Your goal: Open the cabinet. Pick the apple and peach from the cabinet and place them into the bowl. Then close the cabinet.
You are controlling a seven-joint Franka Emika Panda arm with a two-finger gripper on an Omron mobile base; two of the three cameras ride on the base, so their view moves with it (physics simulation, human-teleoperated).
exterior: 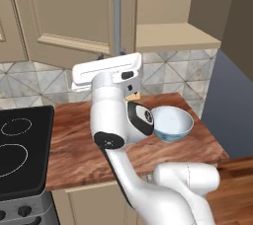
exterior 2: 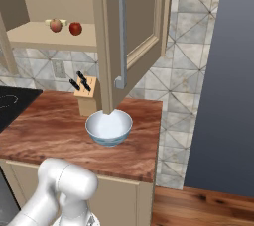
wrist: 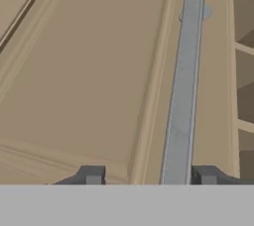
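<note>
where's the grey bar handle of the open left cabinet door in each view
Left base view: the bar handle runs down the top centre, above the arm.
Right base view: it is out of view; the handle above the bowl is the right door's.
Hand view: it runs up right of centre.
Shared landmark of the left base and hand views: the beige cabinet door that carries it.
</note>
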